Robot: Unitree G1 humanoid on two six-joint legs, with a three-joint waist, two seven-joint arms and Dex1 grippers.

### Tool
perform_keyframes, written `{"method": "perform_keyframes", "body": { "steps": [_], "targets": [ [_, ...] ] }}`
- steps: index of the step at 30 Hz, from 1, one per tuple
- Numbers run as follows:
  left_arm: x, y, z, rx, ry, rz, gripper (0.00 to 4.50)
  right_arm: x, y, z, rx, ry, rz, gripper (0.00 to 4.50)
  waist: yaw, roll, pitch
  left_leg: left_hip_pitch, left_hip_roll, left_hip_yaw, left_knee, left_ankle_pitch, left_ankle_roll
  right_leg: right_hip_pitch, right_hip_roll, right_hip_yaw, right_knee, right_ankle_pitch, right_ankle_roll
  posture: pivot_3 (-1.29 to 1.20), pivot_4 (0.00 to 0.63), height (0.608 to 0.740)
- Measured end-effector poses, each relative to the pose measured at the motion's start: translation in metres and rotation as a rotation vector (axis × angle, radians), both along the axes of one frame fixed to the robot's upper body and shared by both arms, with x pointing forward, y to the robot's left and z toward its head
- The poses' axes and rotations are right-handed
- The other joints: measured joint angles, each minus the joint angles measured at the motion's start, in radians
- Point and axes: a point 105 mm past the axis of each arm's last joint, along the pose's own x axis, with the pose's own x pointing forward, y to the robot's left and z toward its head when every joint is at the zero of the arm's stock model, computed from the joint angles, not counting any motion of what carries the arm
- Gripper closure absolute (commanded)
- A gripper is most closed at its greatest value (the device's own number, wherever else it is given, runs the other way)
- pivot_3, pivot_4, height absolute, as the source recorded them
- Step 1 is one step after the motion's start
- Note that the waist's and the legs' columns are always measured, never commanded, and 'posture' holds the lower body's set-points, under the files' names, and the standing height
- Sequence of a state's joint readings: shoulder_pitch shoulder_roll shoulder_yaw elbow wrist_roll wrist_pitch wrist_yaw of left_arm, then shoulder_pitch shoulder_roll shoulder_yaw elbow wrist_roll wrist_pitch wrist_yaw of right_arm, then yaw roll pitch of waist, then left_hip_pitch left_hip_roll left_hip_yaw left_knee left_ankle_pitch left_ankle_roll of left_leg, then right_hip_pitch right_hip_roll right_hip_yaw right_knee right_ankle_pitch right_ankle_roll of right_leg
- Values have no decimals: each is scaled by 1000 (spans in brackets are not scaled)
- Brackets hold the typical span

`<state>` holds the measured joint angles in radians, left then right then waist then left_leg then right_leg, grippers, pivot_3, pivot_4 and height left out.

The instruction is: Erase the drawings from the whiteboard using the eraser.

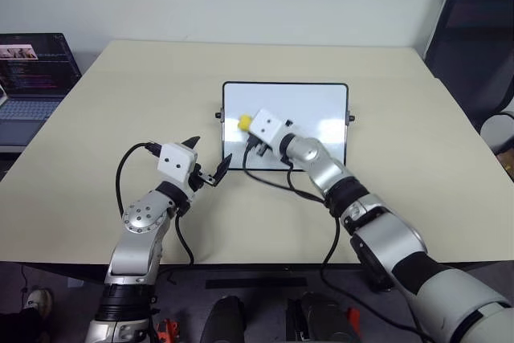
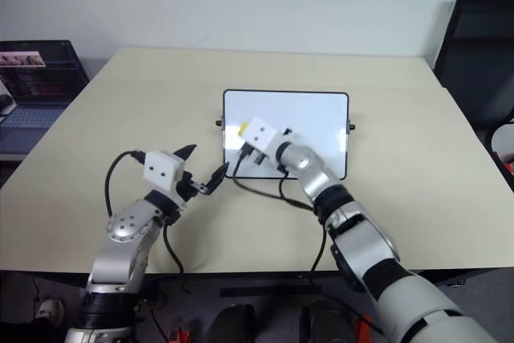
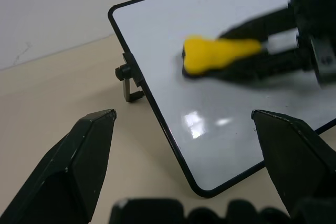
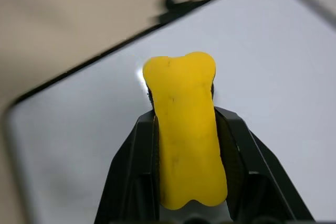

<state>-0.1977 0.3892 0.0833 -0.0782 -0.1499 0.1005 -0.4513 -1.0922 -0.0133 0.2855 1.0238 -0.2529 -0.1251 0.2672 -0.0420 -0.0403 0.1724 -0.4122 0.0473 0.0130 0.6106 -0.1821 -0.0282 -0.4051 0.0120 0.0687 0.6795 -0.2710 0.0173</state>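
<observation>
Right gripper (image 4: 186, 182) lengthwise along eraser (image 4: 186, 129), over whiteboard (image 4: 273, 77).

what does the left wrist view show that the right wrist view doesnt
Left wrist view alone: the left gripper with its fingers spread open before the board's near corner, and the right arm's dark body reaching in over the board. Right wrist view alone: the eraser seen lengthwise, clamped between the right gripper's fingers. Both: the whiteboard with its black frame and a side knob, the yellow eraser over it, and the tan table. The visible board surface looks free of marks.
</observation>
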Motion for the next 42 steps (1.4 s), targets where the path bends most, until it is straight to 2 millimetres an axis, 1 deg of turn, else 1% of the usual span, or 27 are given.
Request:
{"method": "perform_keyframes", "body": {
  "steps": [1,3,6,11,15,17,20,25,28,31,37,40,42],
  "targets": [
    [1,0,2,0,-5,-1,0,3,-3,5,17,-17,-26,3374,0,0,0,-1,0,0,0,0,0,0,0,0,0,1,3,0,150,740],
    [1,-1,3,0,-8,-3,0,7,-7,12,41,-45,-62,3374,0,0,0,-3,0,-1,-1,0,0,-2,0,0,0,1,2,0,150,740],
    [1,-1,2,0,-7,-4,0,8,-9,13,52,-63,-82,3374,2,0,0,-3,0,-2,-1,0,0,-2,0,-1,-1,1,2,0,150,740],
    [1,-1,2,0,-6,-5,0,2,-12,5,85,-65,-81,3374,4,0,0,-3,0,-2,0,0,0,-2,0,0,-1,1,3,0,150,740],
    [1,-3,2,0,-4,-11,0,-6,-17,-2,147,-26,-54,3374,3,0,0,-4,0,-2,-1,0,0,-2,0,-1,-1,1,3,0,150,740],
    [1,-4,1,-1,-2,-14,0,-13,-23,-6,180,7,-38,3374,4,0,0,-5,1,-2,-1,0,0,-3,0,-1,-1,0,3,0,150,740],
    [2,-4,1,-1,1,-19,0,-27,-44,-10,259,87,-54,3374,6,1,1,-8,1,-2,-2,-1,-1,-5,0,-1,-1,0,4,0,150,740],
    [1,-5,0,-1,5,-28,0,-58,-74,4,341,151,-72,3374,7,1,1,-9,1,-2,-2,-1,-1,-7,0,-1,-1,0,4,0,150,740],
    [2,-5,-1,-2,8,-30,0,-69,-84,7,355,170,-93,3374,4,1,1,-8,0,-1,-1,-1,-1,-7,0,-1,-1,0,4,0,150,740],
    [4,-6,-1,-2,13,-40,0,-72,-86,6,363,190,-111,3374,2,1,1,-7,0,-1,-1,-1,-1,-6,1,-1,-1,0,3,0,150,740],
    [11,-9,4,1,0,-65,0,-70,-89,6,370,186,-151,3374,2,0,1,-8,-1,1,-2,-1,-2,-7,3,-1,-3,0,4,0,150,740],
    [14,-8,3,1,8,-69,0,-67,-91,10,382,168,-171,3374,2,0,1,-8,-1,1,-2,-1,-2,-7,3,-1,-3,0,4,0,150,740],
    [16,-8,1,1,14,-73,0,-64,-98,16,398,141,-203,3374,3,0,1,-8,-1,1,-2,-1,-2,-7,3,-1,-3,0,4,0,150,740]
  ]
}}
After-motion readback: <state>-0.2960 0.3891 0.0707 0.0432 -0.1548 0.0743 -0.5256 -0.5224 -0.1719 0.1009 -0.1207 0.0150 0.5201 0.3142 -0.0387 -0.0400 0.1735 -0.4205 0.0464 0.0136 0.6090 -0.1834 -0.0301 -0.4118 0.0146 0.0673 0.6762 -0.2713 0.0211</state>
